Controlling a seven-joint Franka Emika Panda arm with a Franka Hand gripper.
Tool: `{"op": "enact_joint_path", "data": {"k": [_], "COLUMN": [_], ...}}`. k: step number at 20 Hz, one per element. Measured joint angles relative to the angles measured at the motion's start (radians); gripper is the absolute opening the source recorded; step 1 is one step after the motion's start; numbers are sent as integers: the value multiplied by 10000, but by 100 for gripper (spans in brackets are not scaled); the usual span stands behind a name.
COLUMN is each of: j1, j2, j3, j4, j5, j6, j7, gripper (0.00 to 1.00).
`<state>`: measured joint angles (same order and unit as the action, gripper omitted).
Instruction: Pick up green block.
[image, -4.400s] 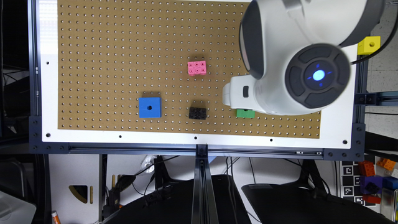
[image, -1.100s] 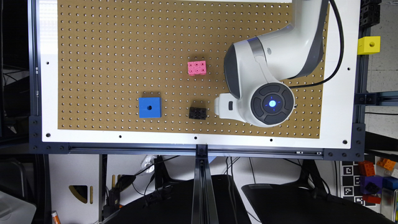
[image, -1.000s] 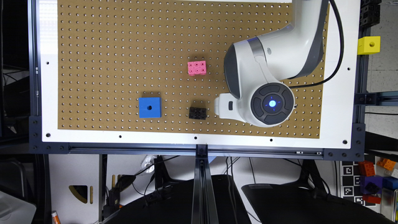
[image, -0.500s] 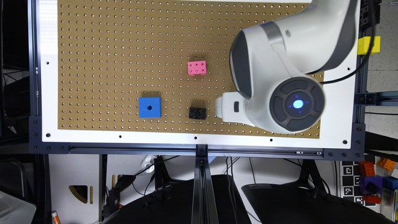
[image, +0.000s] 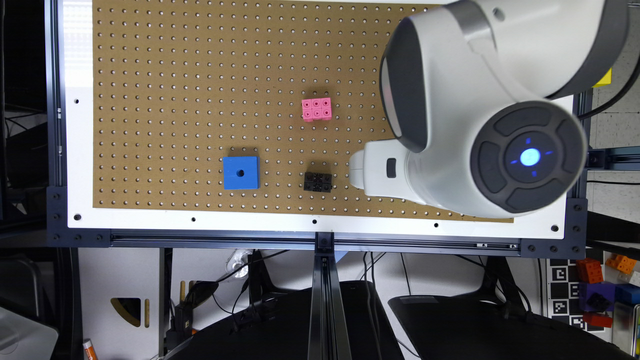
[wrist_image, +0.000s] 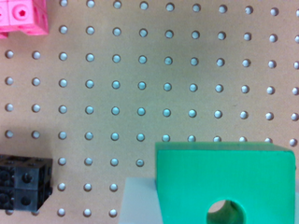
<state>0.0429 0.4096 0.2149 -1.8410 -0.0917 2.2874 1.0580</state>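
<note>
The green block (wrist_image: 224, 182) looms large and close in the wrist view, with its round hole facing the camera. It hangs above the pegboard (wrist_image: 154, 84) and looks far bigger than the black brick (wrist_image: 23, 184) lying on the board. A pale grey blurred surface (wrist_image: 138, 200) sits against one side of it. In the exterior view the gripper (image: 372, 170) shows as a white part just to the right of the black brick (image: 318, 182), and the arm hides the green block. The gripper is shut on the green block.
A blue square block with a hole (image: 241, 172) lies left of the black brick in the exterior view. Above the black brick sits a pink brick (image: 316, 109), seen in the wrist view as a pink brick (wrist_image: 23, 16). A yellow cube (image: 604, 79) peeks out behind the arm.
The arm dropped low over the green block's spot, then rose toward the exterior camera and now looks much larger. The green block has come up off the board with it.
</note>
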Motion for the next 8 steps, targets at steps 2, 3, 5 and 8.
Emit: {"op": "enact_joint_path", "data": {"k": [2, 3, 5, 8], "j1": [0, 0, 0, 0], "j2": [-189, -335, -563, -631], "j3": [6, 11, 23, 32], "j4": [3, 3, 2, 2], "j5": [12, 28, 48, 49], "j6": [-117, -244, -466, -541], "j7": [2, 2, 4, 6], "gripper": [0, 0, 0, 0]}}
